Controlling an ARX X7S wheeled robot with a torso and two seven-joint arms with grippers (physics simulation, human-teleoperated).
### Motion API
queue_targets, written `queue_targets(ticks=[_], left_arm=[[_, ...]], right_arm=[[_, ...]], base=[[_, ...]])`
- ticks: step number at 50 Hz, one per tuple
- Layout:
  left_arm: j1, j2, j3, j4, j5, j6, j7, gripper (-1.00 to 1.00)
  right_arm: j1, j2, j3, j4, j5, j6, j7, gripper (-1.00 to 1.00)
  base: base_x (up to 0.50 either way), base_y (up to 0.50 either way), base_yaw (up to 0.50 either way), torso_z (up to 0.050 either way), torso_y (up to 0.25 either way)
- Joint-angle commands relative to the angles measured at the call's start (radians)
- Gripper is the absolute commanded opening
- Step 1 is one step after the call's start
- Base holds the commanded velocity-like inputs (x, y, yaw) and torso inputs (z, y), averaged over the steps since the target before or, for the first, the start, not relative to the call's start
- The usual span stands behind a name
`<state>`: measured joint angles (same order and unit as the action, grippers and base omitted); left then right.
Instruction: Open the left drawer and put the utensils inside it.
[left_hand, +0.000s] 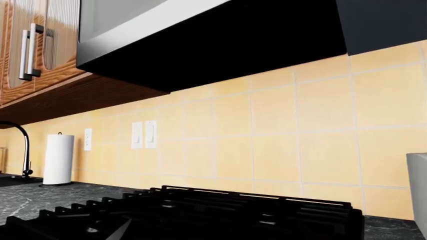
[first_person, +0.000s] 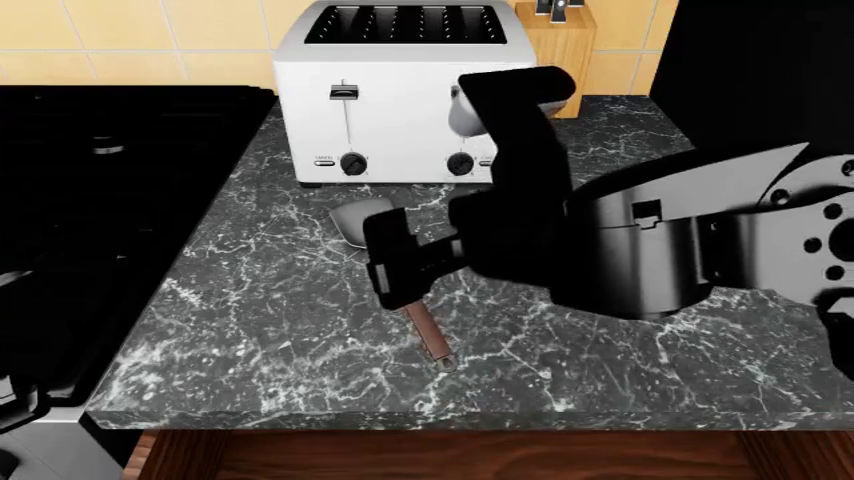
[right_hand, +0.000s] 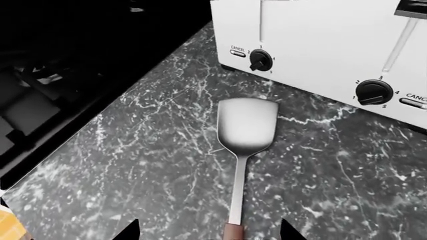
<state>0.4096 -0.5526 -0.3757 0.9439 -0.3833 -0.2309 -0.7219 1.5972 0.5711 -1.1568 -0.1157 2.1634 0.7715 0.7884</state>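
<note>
Open counter (first_person: 294, 330) at 6 and 9 o'clock of spatula (right_hand: 245, 131); blocked at 12 by toaster (first_person: 400, 90); stove (first_person: 107, 220) bounding 9 o'clock edge.

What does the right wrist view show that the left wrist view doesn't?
Only the right wrist view shows the metal spatula lying flat on the marble counter just in front of the toaster, with the right end effector open astride its handle. Only the left wrist view shows the paper towel roll, the faucet and the wall tiles. Both show the black stove.
</note>
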Motion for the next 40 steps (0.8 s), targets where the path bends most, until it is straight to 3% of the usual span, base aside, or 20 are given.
queue_targets(ticks=[1,40], left_arm=[[0.003,0.000,-0.002,-0.001,-0.001,0.004,0.000,1.00],[0.008,-0.002,-0.006,-0.003,-0.005,0.009,-0.003,1.00]], right_arm=[[-0.045,-0.017,-0.014,0.015,0.042,-0.052,0.063,1.00],[-0.116,-0.089,-0.085,0.159,-0.027,-0.071,0.034,1.00]], base=[[0.00,0.00,0.00,0.000,0.000],[0.00,0.00,0.00,0.000,0.000]])
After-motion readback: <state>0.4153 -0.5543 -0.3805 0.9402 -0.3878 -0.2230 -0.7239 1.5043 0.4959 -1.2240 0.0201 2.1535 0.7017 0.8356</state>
